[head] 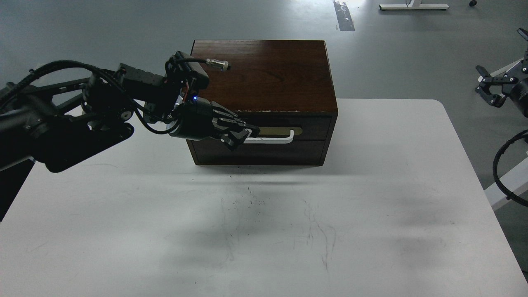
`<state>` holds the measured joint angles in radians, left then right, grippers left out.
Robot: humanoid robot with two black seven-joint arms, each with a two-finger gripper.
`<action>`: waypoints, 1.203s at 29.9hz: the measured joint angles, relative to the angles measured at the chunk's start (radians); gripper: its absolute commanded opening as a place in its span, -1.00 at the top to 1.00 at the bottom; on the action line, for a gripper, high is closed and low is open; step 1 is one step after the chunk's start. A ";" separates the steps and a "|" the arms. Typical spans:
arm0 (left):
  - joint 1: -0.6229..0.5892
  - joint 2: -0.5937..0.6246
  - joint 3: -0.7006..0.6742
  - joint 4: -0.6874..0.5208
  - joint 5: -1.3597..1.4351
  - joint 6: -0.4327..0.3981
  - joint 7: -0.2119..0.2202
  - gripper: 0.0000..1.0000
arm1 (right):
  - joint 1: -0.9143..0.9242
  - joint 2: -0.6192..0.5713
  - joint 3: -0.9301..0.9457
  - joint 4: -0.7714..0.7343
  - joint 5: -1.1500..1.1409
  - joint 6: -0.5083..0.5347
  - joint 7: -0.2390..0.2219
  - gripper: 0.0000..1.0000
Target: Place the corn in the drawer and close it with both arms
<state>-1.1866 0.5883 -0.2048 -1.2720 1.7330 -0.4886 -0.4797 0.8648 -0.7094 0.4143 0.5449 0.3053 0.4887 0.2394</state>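
Observation:
The drawer [284, 128] sits in the top front of the dark brown wooden box [264, 74], its front flush with the box. Its white bar handle [274, 140] lies on a beige plate. My left gripper [241, 137] is against the drawer front at the left end of the handle; its dark fingers overlap, so I cannot tell them apart. My right gripper [482, 84] hangs off the table at the far right with its claws spread and empty. The corn is not in view.
The box stands at the back middle of the white table [371, 206]. A plain handleless panel [264, 154] lies below the drawer. My left arm [82, 123] crosses the table's back left. A black cable [501, 173] loops off the right edge.

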 measured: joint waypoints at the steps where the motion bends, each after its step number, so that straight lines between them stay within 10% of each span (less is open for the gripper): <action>1: -0.004 0.025 -0.008 0.000 -0.083 0.000 -0.004 1.00 | 0.000 -0.001 0.000 0.000 0.000 0.000 0.000 -1.00; 15: -0.020 0.160 -0.029 0.398 -1.089 0.000 -0.009 0.98 | 0.012 0.018 0.063 0.006 -0.002 0.000 0.006 -1.00; 24: 0.126 0.084 -0.043 0.720 -1.661 0.000 -0.009 -0.48 | 0.016 0.028 0.119 -0.014 -0.002 0.000 0.005 -1.00; 36: 0.277 -0.139 -0.272 0.943 -1.838 0.000 -0.009 -0.69 | 0.016 0.137 0.184 -0.094 -0.001 0.000 -0.004 -0.96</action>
<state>-0.9094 0.4491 -0.4764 -0.3292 -0.1053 -0.4888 -0.4887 0.8808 -0.5726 0.5982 0.4510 0.3039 0.4887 0.2358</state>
